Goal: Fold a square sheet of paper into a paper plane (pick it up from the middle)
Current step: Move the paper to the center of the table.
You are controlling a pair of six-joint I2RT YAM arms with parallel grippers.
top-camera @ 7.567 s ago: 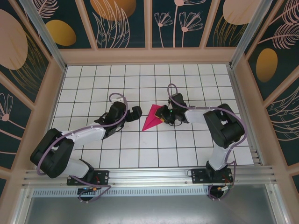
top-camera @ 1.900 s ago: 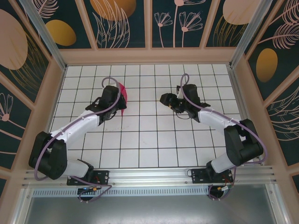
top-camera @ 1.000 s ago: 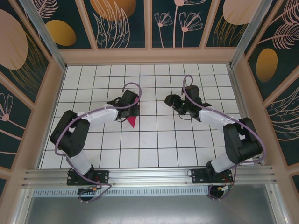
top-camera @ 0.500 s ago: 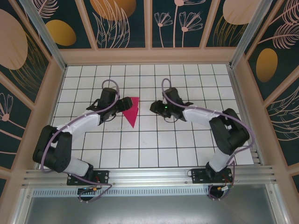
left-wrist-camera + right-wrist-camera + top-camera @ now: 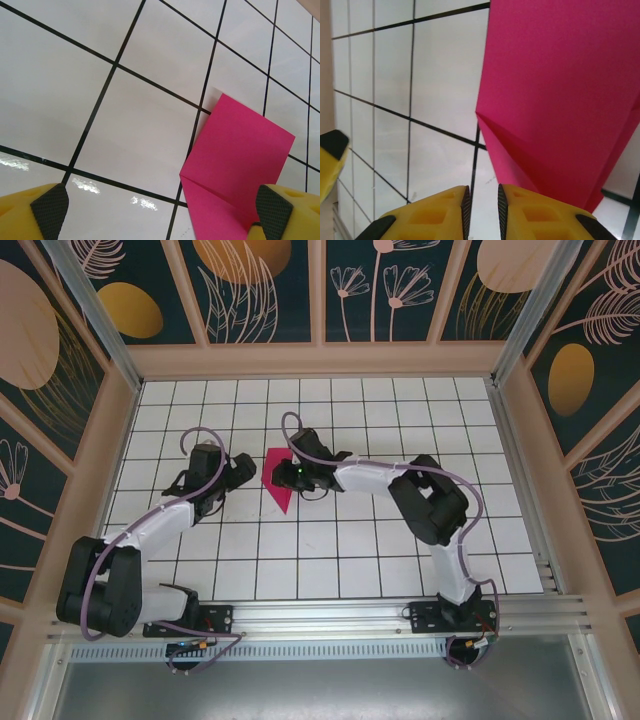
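In the top view, the two arm bases are bolted at the rail (image 5: 320, 612) along the 6 o'clock edge of the white tiled table (image 5: 400, 550). The left arm (image 5: 150, 525) is extended toward 1 o'clock. The right arm (image 5: 440, 510) is raised toward 12 o'clock and then bent toward 9 o'clock across the middle of the table. The sheet of paper (image 5: 273, 480), magenta-pink and folded to a pointed shape, is laid flat on the table between the two hands, with its point directed toward 6 o'clock. The left hand (image 5: 243, 472) is located just beside the paper at its 9 o'clock side. The right hand (image 5: 290, 477) is positioned over the paper's 3 o'clock edge. In the left wrist view, the left hand (image 5: 161, 212) is released: its black pads (image 5: 50, 210) are spread wide, bare tile is seen between them, and the paper (image 5: 235, 160) with a diagonal crease is reached only by the 3 o'clock pad. In the right wrist view, the fingers of the right hand (image 5: 481, 202) are drawn nearly together, with a narrow slit left open. The paper (image 5: 560, 90) is passed behind the 3 o'clock finger; whether it is grasped cannot be told. Beyond the table, dark flower-patterned wall panels (image 5: 260, 290) are fitted at 12 o'clock.
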